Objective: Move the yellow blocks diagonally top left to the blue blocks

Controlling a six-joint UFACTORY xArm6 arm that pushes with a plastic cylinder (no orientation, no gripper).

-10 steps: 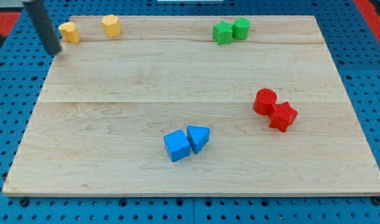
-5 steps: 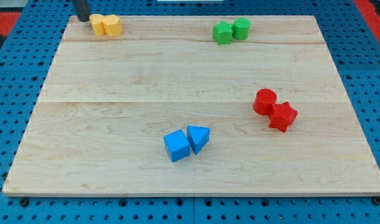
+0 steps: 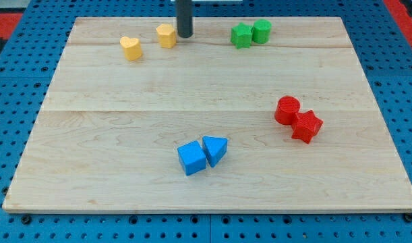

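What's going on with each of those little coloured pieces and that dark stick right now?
My tip: on the board, just right of one yellow block.
Yellow blocks: apart, near the view's top.
Blue blocks: touching.
Green blocks: touching.
Red blocks: touching.

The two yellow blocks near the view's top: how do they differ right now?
The yellow heart-shaped block lies further to the view's left and lower; the other yellow block sits nearer the top edge. My tip is right beside the other yellow block, at its right; the heart-shaped one stands apart from the tip. The heart shape shows a notched top; the other's shape looks blocky, hard to tell. Both are yellow, similar in size, and far from the blue blocks.
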